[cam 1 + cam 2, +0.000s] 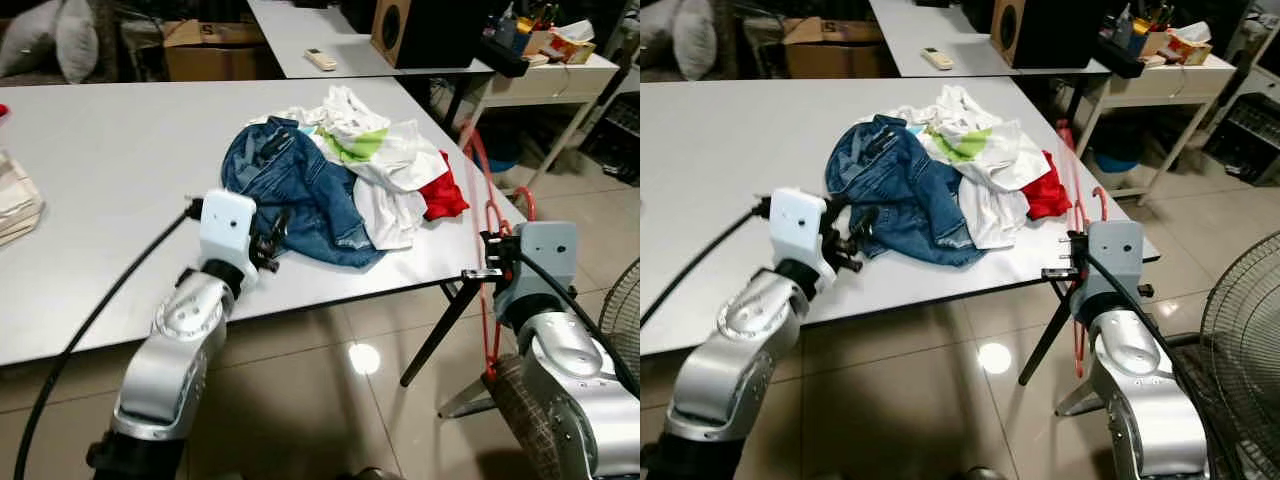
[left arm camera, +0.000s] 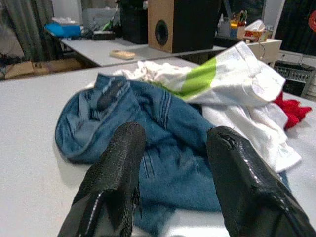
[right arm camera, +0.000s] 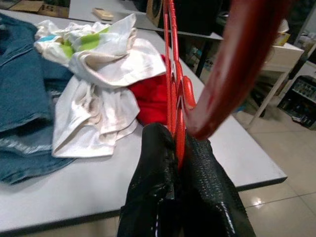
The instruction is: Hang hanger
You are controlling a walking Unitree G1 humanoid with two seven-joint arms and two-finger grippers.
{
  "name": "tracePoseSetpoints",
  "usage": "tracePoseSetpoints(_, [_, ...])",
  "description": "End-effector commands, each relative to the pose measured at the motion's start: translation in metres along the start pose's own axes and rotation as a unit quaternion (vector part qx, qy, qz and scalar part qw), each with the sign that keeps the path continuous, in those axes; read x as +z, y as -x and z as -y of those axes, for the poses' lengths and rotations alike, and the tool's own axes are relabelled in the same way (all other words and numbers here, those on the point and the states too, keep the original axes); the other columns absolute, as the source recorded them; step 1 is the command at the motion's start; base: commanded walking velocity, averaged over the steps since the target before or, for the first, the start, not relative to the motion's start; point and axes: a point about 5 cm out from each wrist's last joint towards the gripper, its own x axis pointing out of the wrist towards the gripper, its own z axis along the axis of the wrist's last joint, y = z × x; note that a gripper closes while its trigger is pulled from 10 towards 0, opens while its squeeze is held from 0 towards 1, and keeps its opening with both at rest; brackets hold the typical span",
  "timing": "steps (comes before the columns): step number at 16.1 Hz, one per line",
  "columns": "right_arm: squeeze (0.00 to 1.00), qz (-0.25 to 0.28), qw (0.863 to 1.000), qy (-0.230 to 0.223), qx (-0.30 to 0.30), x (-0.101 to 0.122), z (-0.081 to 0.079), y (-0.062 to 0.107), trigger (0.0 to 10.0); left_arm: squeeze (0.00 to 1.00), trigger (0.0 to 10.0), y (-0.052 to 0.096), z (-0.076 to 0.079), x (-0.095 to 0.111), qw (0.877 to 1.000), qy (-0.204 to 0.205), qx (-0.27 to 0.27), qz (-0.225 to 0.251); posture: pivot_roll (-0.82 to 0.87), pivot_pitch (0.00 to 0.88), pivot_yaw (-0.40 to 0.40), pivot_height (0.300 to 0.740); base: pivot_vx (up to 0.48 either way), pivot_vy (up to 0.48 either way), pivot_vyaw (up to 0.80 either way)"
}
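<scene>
1. Pinching the red plastic hanger (image 3: 174, 94), the right gripper (image 3: 178, 148) has both black fingers pressed together on its thin frame, at the right-hand edge of the white table (image 1: 100, 180).
2. The hanger stands roughly upright beside the table corner, its hook (image 1: 524, 203) near the gripper and its lower part dropping past the table edge toward the floor.
3. It is likely light, stiff and smooth, so it could twist or slip in a narrow pinch; a hold low on the hook's neck, where the frame meets it, would probably steady it best.
4. The left gripper (image 2: 173, 153) hovers with fingers apart and nothing between them, just in front of the blue jeans (image 1: 290, 185) in the clothes pile, next to a white shirt (image 1: 395, 170) and a red garment (image 1: 443, 195).
5. No rail or rod to hang it on can be made out, and the hanger's full outline is cut off behind the right arm.
</scene>
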Motion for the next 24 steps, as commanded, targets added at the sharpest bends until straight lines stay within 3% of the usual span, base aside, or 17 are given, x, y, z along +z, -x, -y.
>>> tracePoseSetpoints(1, [0.0, 0.006, 1.0, 0.007, -0.013, 0.0, 0.003, 0.0, 10.0, 0.0, 10.0, 0.001, -0.001, 0.0, 1.0, 0.011, 0.0, 0.003, -0.01, 0.04, -0.085, 0.74, 0.0, 0.307, 0.0])
tracePoseSetpoints(6, [0.0, 0.033, 0.999, 0.034, -0.025, -0.001, 0.006, 0.002, 10.0, 0.0, 10.0, 0.002, -0.003, -0.002, 1.0, 0.001, 0.001, 0.002, -0.01, 0.032, -0.083, 0.74, 0.0, 0.407, 0.0])
tracePoseSetpoints(10, [0.0, 0.009, 0.999, -0.044, 0.008, -0.012, -0.003, 0.005, 10.0, 0.0, 10.0, 0.003, -0.004, -0.005, 1.0, -0.005, 0.0, -0.004, 0.0, 0.03, -0.08, 0.74, 0.0, 0.397, -0.2])
tracePoseSetpoints(12, [0.0, 0.018, 1.0, -0.011, -0.002, -0.013, -0.004, 0.005, 10.0, 0.0, 10.0, 0.003, -0.005, -0.005, 1.0, -0.002, 0.003, -0.004, 0.0, 0.03, -0.079, 0.74, 0.0, 0.373, -0.8])
tracePoseSetpoints(13, [0.0, 0.017, 0.998, -0.054, 0.01, -0.013, -0.005, 0.006, 10.0, 0.0, 10.0, 0.004, -0.004, -0.003, 1.0, 0.003, -0.002, 0.009, 0.0, 0.032, -0.076, 0.74, 0.0, 0.0, -0.8])
tracePoseSetpoints(16, [0.0, 0.033, 0.998, -0.059, 0.0, -0.01, -0.004, 0.006, 10.0, 0.0, 10.0, 0.004, 0.002, 0.0, 1.0, 0.004, -0.017, 0.016, -0.01, 0.034, -0.068, 0.74, 0.0, 0.0, -0.8])
tracePoseSetpoints(17, [0.0, 0.028, 0.997, -0.077, 0.0, -0.011, -0.004, 0.007, 10.0, 0.0, 10.0, 0.003, 0.006, -0.003, 0.999, -0.02, -0.032, 0.003, -0.01, 0.038, -0.064, 0.74, 0.0, 0.0, -0.61])
tracePoseSetpoints(20, [0.0, 0.03, 0.997, -0.066, -0.001, -0.011, -0.003, 0.006, 10.0, 0.0, 10.0, 0.001, 0.006, -0.005, 1.0, -0.008, -0.025, 0.005, -0.02, 0.047, -0.057, 0.74, 0.0, 0.0, -0.14])
tracePoseSetpoints(24, [0.0, 0.024, 0.998, -0.032, 0.054, -0.013, -0.013, 0.007, 10.0, 0.0, 10.0, -0.003, -0.002, -0.006, 1.0, -0.004, 0.007, -0.002, -0.02, 0.053, -0.061, 0.74, 0.067, 0.0, 0.0])
